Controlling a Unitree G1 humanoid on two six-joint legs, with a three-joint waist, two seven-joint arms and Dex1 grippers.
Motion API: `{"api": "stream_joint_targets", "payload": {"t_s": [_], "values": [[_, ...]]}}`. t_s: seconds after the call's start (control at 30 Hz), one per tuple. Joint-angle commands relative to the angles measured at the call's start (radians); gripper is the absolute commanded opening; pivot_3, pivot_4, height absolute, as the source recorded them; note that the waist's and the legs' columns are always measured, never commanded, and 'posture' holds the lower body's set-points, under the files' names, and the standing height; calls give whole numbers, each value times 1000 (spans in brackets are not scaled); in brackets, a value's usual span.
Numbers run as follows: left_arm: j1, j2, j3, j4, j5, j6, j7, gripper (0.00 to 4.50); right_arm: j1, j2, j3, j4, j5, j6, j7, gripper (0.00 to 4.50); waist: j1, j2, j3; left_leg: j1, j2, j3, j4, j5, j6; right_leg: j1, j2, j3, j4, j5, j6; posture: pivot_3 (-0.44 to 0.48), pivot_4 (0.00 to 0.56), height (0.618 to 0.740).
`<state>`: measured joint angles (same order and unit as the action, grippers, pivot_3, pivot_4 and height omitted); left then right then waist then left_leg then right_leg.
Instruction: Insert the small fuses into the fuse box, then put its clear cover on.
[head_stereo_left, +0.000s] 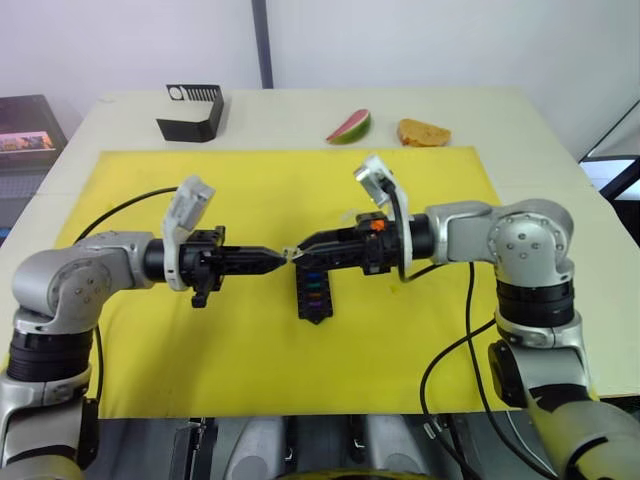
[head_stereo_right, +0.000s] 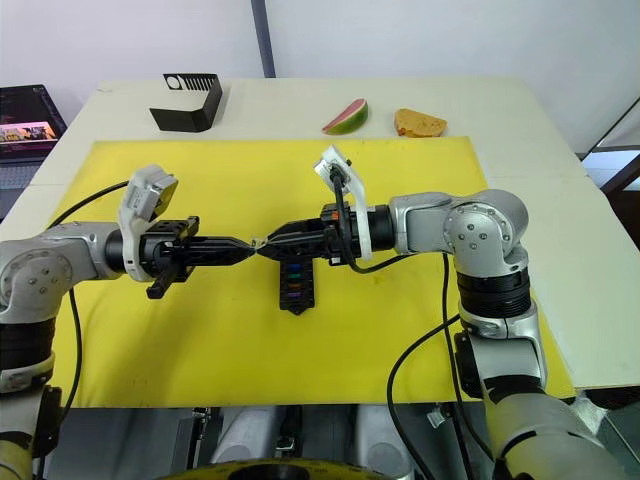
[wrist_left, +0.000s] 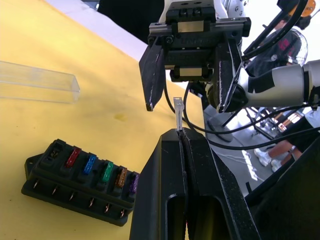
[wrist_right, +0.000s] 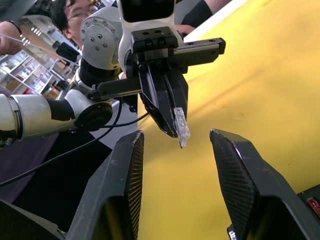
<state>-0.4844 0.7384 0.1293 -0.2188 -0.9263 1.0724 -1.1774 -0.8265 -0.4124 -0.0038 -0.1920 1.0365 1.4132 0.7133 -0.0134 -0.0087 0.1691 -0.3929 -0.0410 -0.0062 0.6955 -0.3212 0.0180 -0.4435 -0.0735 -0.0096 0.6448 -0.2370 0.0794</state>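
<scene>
Handover above the fuse box (head_stereo_left: 313, 291): left pincer (head_stereo_left: 283, 259) clamps a pale fuse (wrist_left: 178, 111); right pincer (wrist_right: 176, 145) stands apart and should close squarely on the fuse's head before release.

Head stereo pair looking down over yellow mat (head_stereo_left: 250, 350), wrist cameras close, facing each other across it

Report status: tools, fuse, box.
Left tool shut on pale fuse; right tool open around it. Fuse box holds five fuses, one slot empty. Clear cover off.
</scene>
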Motion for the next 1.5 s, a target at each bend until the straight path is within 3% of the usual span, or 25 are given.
{"api": "stream_joint_targets", "payload": {"t_s": [0.03,0.17,0.37,0.43,0.83,0.93,1.0,1.1,1.17,1.2,1.37,1.5], "values": [[2,14,3,-37,-19,-20,-3,0,-22,0,-10,-14,25,-1,9,2217,0,0,0,0,0,0,0,0,0,0,0,0,0,0,0,0,150,740],[8,16,6,-41,-22,-23,-1,0,-28,2,-7,-11,24,0,7,992,0,0,0,0,0,0,0,0,0,0,0,0,0,0,0,0,150,740],[18,19,10,-50,-26,-22,2,0,-30,4,-1,-12,24,-3,7,992,0,0,0,0,0,0,0,0,0,0,0,0,0,0,0,0,150,740],[23,21,10,-56,-27,-22,3,0,-30,5,0,-14,26,-4,8,151,0,0,0,0,0,0,0,0,0,0,0,0,0,0,0,0,150,740],[21,48,6,-50,-7,-41,-4,0,-39,-11,22,-26,9,-14,15,70,-1,0,0,0,0,0,-1,0,0,0,0,0,-1,0,0,0,150,740],[32,112,-1,-47,120,-175,-13,847,-67,-118,134,-64,-119,-108,69,0,0,1,1,0,0,0,-1,0,0,0,0,0,-1,0,0,0,150,740],[46,151,-25,-49,202,-268,-28,1931,-81,-171,195,-69,-186,-170,110,0,0,1,1,0,0,0,-2,0,0,0,0,0,-3,0,0,0,150,740],[99,209,-90,-28,375,-490,-75,3201,-122,-254,330,-34,-348,-331,210,0,-1,1,1,0,0,0,-6,1,-1,0,0,0,-7,0,0,0,150,740],[104,184,-124,3,428,-581,-75,4299,-151,-265,389,23,-427,-417,265,0,-1,1,1,1,0,1,-12,3,-5,0,0,0,-11,0,0,0,150,740],[102,167,-134,17,440,-608,-72,4470,-161,-264,408,49,-456,-446,286,0,0,1,1,1,0,1,-12,4,-7,0,0,0,-11,0,0,0,150,740],[85,49,-242,109,588,-845,-52,4470,-216,-229,507,182,-611,-611,388,0,0,1,1,0,0,1,-12,4,-8,-1,0,-1,-12,0,0,0,150,740],[81,0,-248,109,596,-883,-45,4470,-229,-203,522,215,-669,-663,441,0,1,1,1,-1,0,1,-12,4,-7,-1,0,-1,-13,0,0,0,150,740]]}}
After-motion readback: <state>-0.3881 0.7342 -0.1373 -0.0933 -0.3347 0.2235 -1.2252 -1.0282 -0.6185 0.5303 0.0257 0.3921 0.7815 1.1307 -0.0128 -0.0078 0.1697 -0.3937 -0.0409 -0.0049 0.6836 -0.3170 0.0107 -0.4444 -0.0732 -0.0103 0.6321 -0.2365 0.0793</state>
